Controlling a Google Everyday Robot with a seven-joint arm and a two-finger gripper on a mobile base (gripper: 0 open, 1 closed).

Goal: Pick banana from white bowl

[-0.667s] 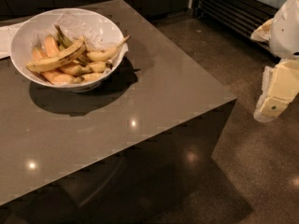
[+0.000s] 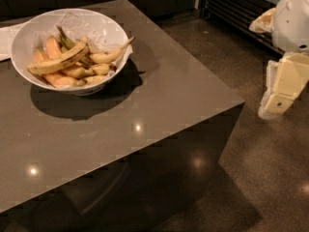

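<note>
The white bowl stands on the far left part of the dark grey table. It holds several bananas. The banana, long, pale yellow and speckled, lies on top of the pile, slanting from lower left to upper right. Orange-tinted bananas lie under it, and a small curved yellow one with a long stem lies at the bowl's right side. My gripper, cream-coloured, hangs off the table's right side over the floor, far from the bowl and holding nothing that shows.
A white sheet lies at the table's left edge behind the bowl. The table's right corner drops to a dark glossy floor. A slatted dark unit stands at the back right.
</note>
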